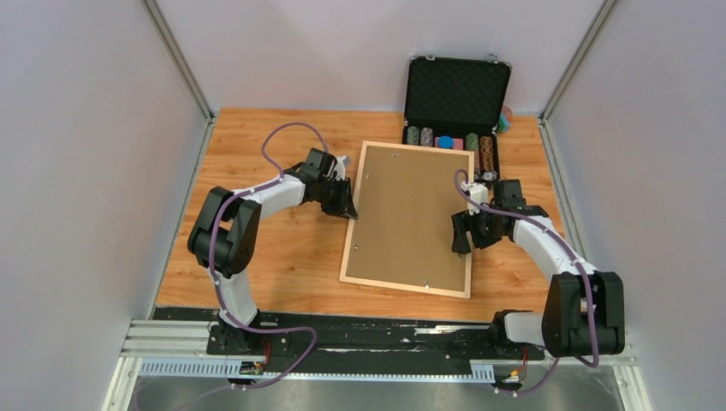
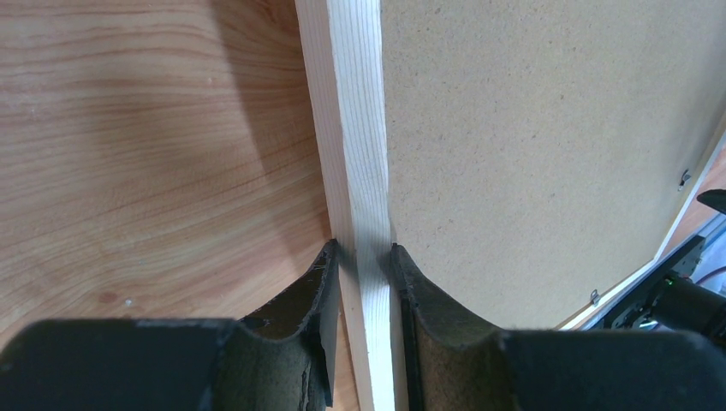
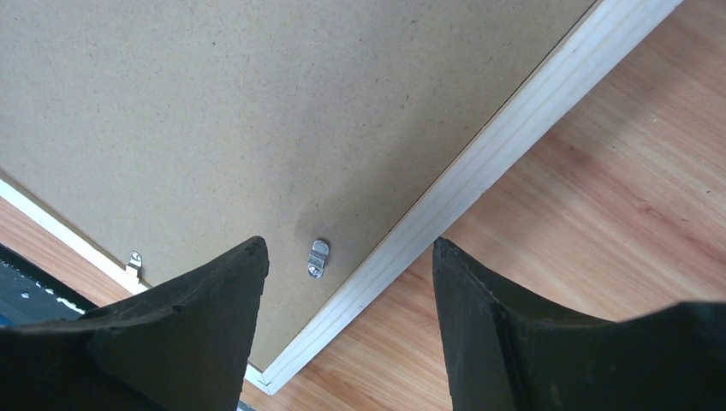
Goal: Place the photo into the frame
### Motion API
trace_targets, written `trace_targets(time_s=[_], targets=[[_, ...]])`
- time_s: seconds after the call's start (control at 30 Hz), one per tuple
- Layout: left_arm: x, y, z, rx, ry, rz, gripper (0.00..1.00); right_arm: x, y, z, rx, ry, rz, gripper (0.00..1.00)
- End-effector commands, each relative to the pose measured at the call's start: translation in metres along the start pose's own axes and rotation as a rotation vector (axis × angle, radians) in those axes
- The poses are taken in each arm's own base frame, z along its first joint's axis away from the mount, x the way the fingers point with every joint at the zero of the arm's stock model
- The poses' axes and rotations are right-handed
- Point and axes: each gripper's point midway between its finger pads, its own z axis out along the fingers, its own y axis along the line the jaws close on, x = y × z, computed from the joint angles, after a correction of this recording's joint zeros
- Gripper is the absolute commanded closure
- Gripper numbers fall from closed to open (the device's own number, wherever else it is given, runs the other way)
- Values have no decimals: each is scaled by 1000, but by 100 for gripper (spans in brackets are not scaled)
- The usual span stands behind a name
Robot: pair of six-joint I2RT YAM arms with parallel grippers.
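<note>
Wooden table (image 1: pixel 274 257) bearing the frame (image 1: pixel 402 284) at centre, face down, brown backing board (image 1: pixel 407 214) uppermost. Open black chip case (image 1: pixel 456 90) at the frame's 1 o'clock. Left gripper (image 2: pixel 364 253), at 9 o'clock, clenched on the frame's side rail. Right gripper (image 3: pixel 351 248), at 3 o'clock, released, fingers spread over the opposite rail and a metal clip (image 3: pixel 318 257).

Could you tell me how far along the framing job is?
Done: the backing board sits in the face-down frame; the photo is not visible. In hand: the left end effector pinches the frame's rail, the right end effector hovers open over a clip. Left: likely securing clips.
</note>
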Motion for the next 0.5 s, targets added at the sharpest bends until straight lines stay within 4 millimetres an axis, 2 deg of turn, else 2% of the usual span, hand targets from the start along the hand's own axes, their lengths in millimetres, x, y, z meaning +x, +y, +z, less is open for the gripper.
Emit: trace_targets(time_s=[0.0, 0.47], targets=[[-22, -31, -20, 86, -90, 40, 100, 2, 4, 1, -16, 3, -46, 32], [-23, -32, -20, 90, -93, 42, 100, 16, -6, 11, 25, 72, -43, 34]])
